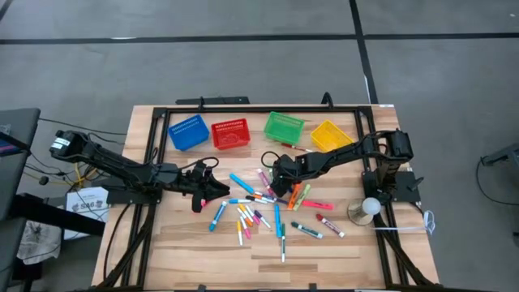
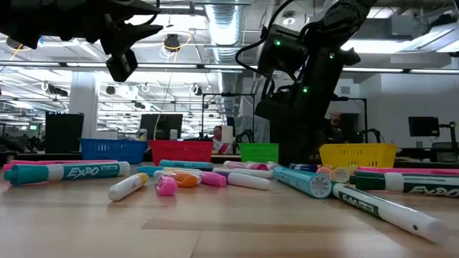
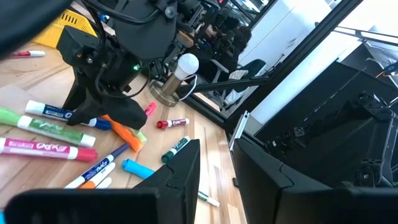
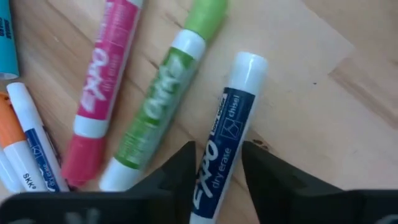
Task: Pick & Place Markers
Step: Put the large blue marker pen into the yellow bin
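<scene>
A blue marker (image 4: 222, 149), a white tube printed in navy with a rounded white end, lies closest to the lens between the right gripper (image 4: 216, 163) fingers; the two dark wedge tips sit either side of its barrel, narrowly parted, and whether they already pinch it I cannot tell

The table (image 1: 268, 251) is pale wood in planked strips, edged by a black metal frame (image 1: 243, 108). Along its far side stand four small square mesh baskets: blue basket (image 1: 187, 131), red basket (image 1: 229, 133), green basket (image 1: 283, 126), yellow basket (image 1: 329, 135)

The right arm reaches from the table's right edge down into the pile at mid-table, gripper (image 1: 280, 180) low over the wood. The left gripper (image 1: 212, 188) hangs above the table just left of the pile, its angular black fingers (image 3: 180, 171) a slim gap apart with nothing between them

The markers (image 1: 268, 211) lie scattered flat across the middle, smooth short cylinders, many white-bodied with coloured caps. Beside the blue one lie a green marker (image 4: 163, 102) and a pink marker (image 4: 102, 87), side by side and nearly parallel, and an orange one (image 3: 124, 130) sits near the right gripper

A round white bulb (image 1: 370, 206) stands on a metal base by the right edge
</scene>
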